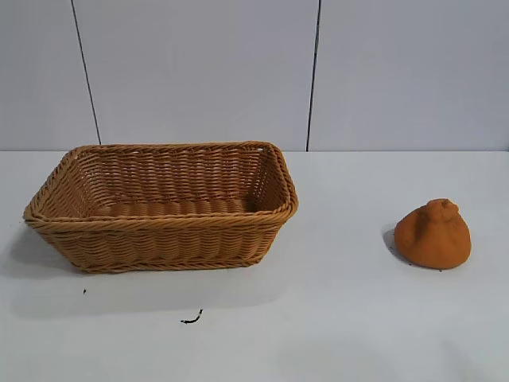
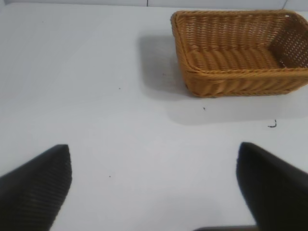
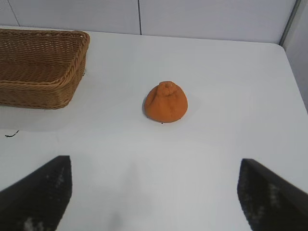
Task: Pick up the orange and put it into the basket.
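Right up close, the right gripper hangs over bare white worktop with its jaws spread wide and nothing between them, two dark fingertips framing the lower corners of its wrist view. Same story on the other side: the left gripper is also splayed wide and empty, sitting back from the action, and neither arm appears in the exterior view at all. Moving out from the right gripper, there's the orange, resting on the worktop with its knobby bump up, squarely ahead of the open jaws and well apart from everything else. Farther over to the left sits the basket, upright, with nothing in it that can be seen, and a small dark squiggle mark on the worktop just in front of it. So by my reading we're at the very start: the orange isn't picked yet, and the right arm looks best placed for the job. The next move calls for it to reach forward and down, straddle the orange with those wide jaws, close on its rough flanks below the bump, then lift clear over the braided rim. As for brands, labels or writing, none can be read anywhere on show.
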